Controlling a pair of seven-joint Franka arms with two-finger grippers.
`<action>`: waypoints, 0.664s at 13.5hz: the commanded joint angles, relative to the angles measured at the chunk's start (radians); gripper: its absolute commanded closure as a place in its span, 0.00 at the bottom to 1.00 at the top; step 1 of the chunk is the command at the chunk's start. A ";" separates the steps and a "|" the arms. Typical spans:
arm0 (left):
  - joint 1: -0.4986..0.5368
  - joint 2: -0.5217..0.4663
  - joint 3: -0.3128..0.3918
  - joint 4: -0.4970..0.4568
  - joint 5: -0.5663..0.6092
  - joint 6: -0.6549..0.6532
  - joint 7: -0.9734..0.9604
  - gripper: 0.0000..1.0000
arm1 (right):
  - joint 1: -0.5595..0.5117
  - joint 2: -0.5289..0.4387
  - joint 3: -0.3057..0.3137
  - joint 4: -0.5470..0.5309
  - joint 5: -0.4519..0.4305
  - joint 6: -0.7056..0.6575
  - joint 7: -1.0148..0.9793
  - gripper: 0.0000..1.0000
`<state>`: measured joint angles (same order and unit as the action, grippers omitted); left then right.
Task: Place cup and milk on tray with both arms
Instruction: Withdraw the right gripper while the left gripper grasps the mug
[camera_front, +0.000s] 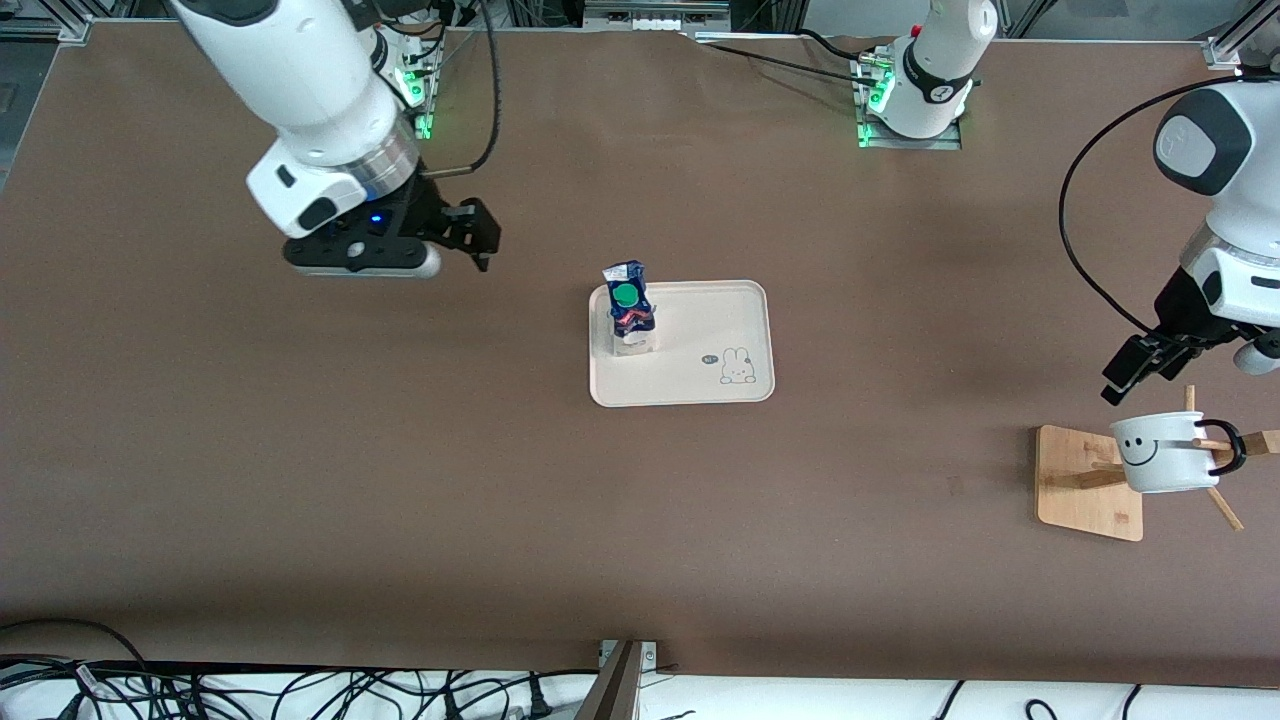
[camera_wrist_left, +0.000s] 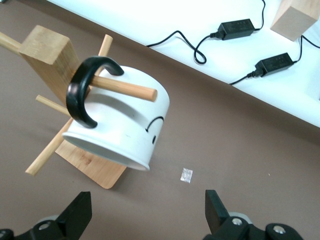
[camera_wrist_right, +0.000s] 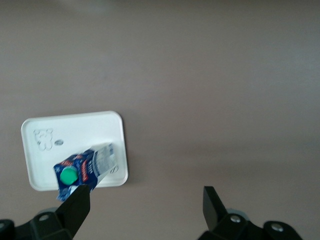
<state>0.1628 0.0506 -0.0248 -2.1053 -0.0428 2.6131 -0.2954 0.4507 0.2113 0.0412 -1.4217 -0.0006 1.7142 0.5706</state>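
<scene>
The milk (camera_front: 630, 310) stands upright on the cream tray (camera_front: 700, 375), at the tray's end toward the right arm. My right gripper (camera_front: 483, 240) hangs open and empty over bare table, off that end of the tray. In its wrist view the milk (camera_wrist_right: 85, 170) and tray (camera_wrist_right: 75, 130) lie off to one side of the right gripper (camera_wrist_right: 146, 200). The cup (camera_front: 1165, 452) hangs by its black handle on a peg of the wooden rack. My left gripper (camera_front: 1135, 372) is open over the table beside the rack. Its wrist view shows the cup (camera_wrist_left: 125, 125) a little way from the left gripper (camera_wrist_left: 148, 205).
The wooden rack (camera_front: 1085, 490) with several pegs stands near the left arm's end of the table. A small shiny scrap (camera_wrist_left: 186, 175) lies on the brown mat beside it. Cables and power adapters (camera_wrist_left: 235, 30) lie on the white surface past the table's front edge.
</scene>
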 joint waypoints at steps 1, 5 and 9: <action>0.024 0.064 -0.006 0.024 -0.018 0.064 0.004 0.00 | 0.002 0.008 -0.053 0.021 -0.028 -0.019 0.002 0.00; 0.029 0.110 -0.006 0.066 -0.031 0.070 0.005 0.22 | -0.122 0.011 -0.126 0.020 -0.022 -0.019 -0.149 0.00; 0.035 0.183 -0.006 0.157 -0.054 0.070 0.004 0.38 | -0.239 0.003 -0.109 0.001 -0.016 -0.016 -0.321 0.00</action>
<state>0.1883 0.1890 -0.0251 -2.0028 -0.0562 2.6819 -0.3011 0.2420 0.2178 -0.0930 -1.4209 -0.0196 1.7131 0.2784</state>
